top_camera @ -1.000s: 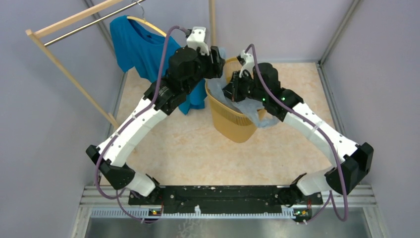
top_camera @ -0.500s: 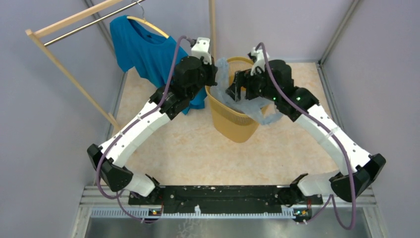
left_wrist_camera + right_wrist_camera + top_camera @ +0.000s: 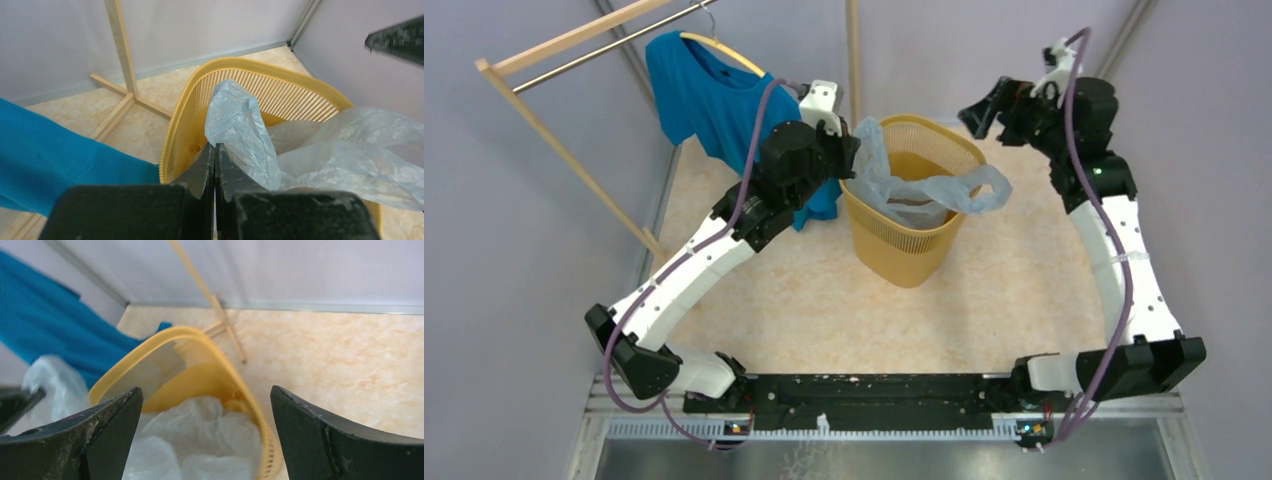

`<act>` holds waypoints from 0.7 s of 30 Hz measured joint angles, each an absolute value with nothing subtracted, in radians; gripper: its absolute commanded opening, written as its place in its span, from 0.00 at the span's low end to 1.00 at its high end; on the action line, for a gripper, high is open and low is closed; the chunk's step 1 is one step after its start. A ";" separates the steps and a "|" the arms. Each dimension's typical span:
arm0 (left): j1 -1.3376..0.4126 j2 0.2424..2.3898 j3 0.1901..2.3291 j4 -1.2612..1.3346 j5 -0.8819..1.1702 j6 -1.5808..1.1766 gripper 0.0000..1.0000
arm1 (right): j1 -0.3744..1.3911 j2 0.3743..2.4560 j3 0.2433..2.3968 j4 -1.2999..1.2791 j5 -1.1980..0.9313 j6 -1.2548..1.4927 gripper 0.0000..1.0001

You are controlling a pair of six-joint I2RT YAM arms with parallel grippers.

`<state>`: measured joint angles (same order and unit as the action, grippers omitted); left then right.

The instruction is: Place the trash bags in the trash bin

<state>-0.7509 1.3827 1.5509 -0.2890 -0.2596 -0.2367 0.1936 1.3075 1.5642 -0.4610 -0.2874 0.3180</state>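
Note:
The yellow trash bin (image 3: pixel 894 245) stands at the middle back of the floor. A pale, translucent trash bag (image 3: pixel 924 190) lies partly inside it, one loop hanging over the right rim. At the bin's left rim my left gripper (image 3: pixel 852 158) is shut on the bag's raised left corner (image 3: pixel 235 115), with the fingertips (image 3: pixel 215 146) pinched together by the rim (image 3: pixel 182 112). My right gripper (image 3: pixel 984 108) hovers open, high and to the right behind the bin, holding nothing. Through its wide jaws (image 3: pixel 206 392) I see the bag (image 3: pixel 200 435) in the bin (image 3: pixel 220 375) below.
A teal T-shirt (image 3: pixel 709 95) hangs on a wooden rack (image 3: pixel 554 145) at the back left, close to my left arm. The rack's upright post (image 3: pixel 854 50) stands just behind the bin. Purple walls enclose the floor on three sides.
My right gripper opened, let go of the bag and pulled back up to the far right. The left gripper shut on the bag's left corner at the rim.

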 measured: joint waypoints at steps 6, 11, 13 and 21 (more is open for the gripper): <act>-0.751 1.358 1.530 -0.296 -0.195 -0.257 0.00 | 0.004 1.398 1.519 -0.300 -0.455 0.465 0.97; -0.751 1.315 1.495 -0.299 -0.146 -0.274 0.00 | 0.000 1.478 1.352 -0.157 -0.591 0.604 0.92; -0.751 1.290 1.469 -0.295 -0.130 -0.276 0.00 | 0.001 1.490 1.272 -0.094 -0.638 0.667 0.91; -0.751 1.200 1.377 -0.283 -0.063 -0.266 0.00 | 0.000 1.471 1.064 0.143 -0.736 0.859 0.89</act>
